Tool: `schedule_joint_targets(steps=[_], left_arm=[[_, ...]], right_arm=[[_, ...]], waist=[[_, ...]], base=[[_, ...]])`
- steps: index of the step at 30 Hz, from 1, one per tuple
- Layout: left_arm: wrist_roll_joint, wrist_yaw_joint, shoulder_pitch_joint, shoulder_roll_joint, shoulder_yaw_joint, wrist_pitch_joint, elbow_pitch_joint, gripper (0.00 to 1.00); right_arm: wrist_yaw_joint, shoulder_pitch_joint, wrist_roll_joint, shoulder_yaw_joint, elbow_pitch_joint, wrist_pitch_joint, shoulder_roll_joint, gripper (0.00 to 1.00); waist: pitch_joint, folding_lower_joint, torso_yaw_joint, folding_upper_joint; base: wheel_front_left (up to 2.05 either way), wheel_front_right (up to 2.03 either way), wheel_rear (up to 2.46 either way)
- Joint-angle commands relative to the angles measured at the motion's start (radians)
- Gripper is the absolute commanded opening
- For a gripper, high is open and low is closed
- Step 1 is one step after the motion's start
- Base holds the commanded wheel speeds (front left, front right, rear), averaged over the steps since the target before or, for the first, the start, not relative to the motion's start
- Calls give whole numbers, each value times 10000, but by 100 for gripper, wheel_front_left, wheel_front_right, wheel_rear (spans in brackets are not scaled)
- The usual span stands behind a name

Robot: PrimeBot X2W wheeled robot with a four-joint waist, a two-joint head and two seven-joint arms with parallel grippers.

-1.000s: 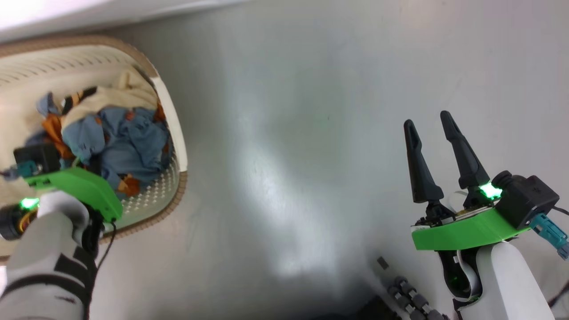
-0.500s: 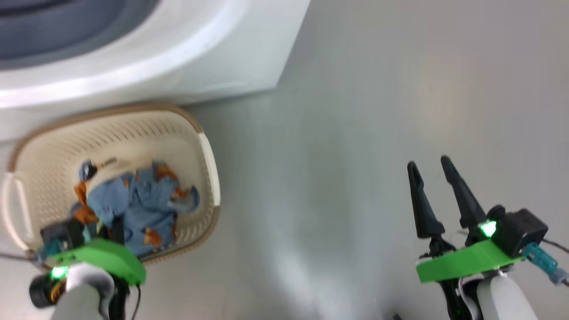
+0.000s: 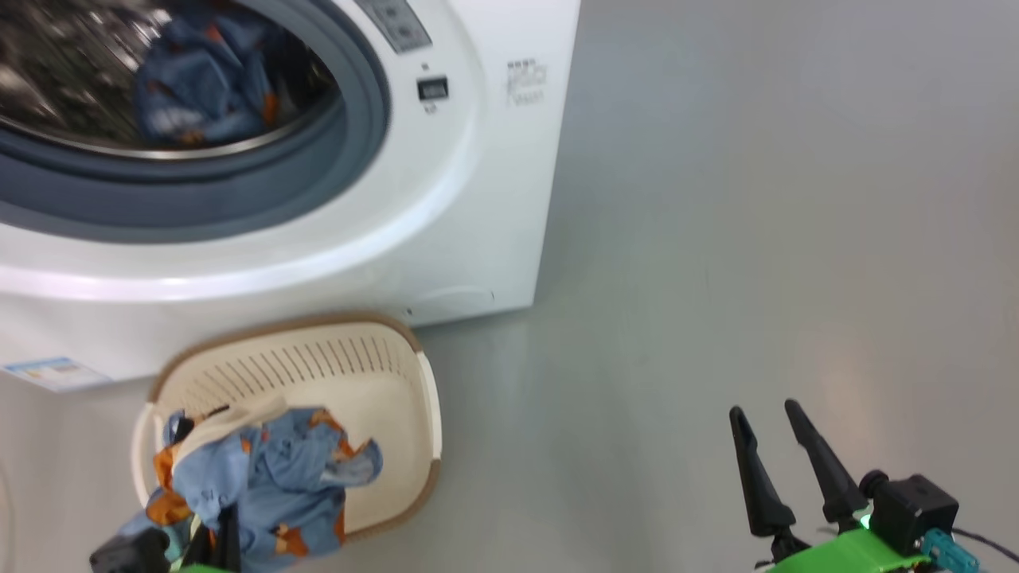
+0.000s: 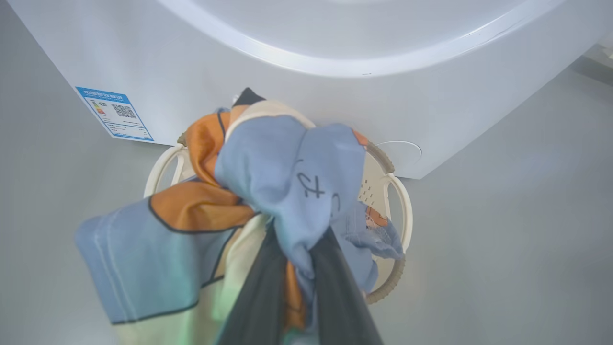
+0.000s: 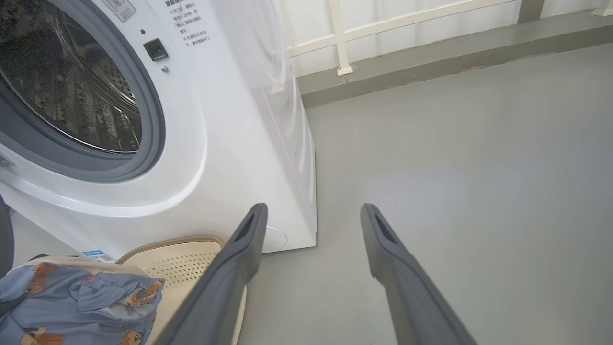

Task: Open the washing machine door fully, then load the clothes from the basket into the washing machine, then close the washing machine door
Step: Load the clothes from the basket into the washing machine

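The washing machine [image 3: 493, 199] stands at the upper left with its round opening uncovered, and blue clothes [image 3: 199, 79] lie in the drum. The washing machine door is open, with only its edge in view. In front of it sits the cream basket [image 3: 430, 406] with blue and orange clothes [image 3: 263, 477] bunched at its left end. My left gripper [image 4: 299, 239] is shut on that bunch of clothes [image 4: 287, 167], which hangs raised over the basket [image 4: 402, 211]. My right gripper [image 3: 768, 422] stands open over the bare floor at the lower right, its jaws [image 5: 313, 209] wide apart and holding nothing.
A blue label sticker [image 4: 115, 114] marks the machine's lower front. Grey floor [image 3: 756, 239] stretches to the right of the machine. A kerb and white railing [image 5: 340, 43] run behind it in the right wrist view.
The head camera has swung upward, so the washing machine has come into the picture. My left gripper stays shut on the clothes, and the bunch has risen with it. The right gripper stays open.
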Motion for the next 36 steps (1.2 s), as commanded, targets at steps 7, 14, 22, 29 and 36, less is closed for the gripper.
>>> schedule_joint_targets(steps=[7,14,22,29,36], left_arm=[[-263,401,1366,105,17,-106,-1540,0],[30,821,2347,103,-488,-106,-3132,0],[303,1104,3297,102,-647,-106,-4274,0],[294,1256,3672,101,-730,-106,-4678,0],[292,1302,3710,101,-802,-107,-4746,0]], right_arm=[[16,532,-50,378,-85,-48,-26,100],[16,982,-151,445,-21,-48,-27,100],[16,1289,-157,348,2,-48,-138,100],[16,1394,-154,336,-25,-48,-168,100],[16,1388,-144,412,-16,-48,-151,100]], waist=[[-2157,2,454,0],[-2923,2,603,0],[-3531,2,630,0],[-3657,2,666,0],[-3651,2,649,0]], base=[[0,0,0],[0,0,0],[0,0,0],[0,0,0],[0,0,0]])
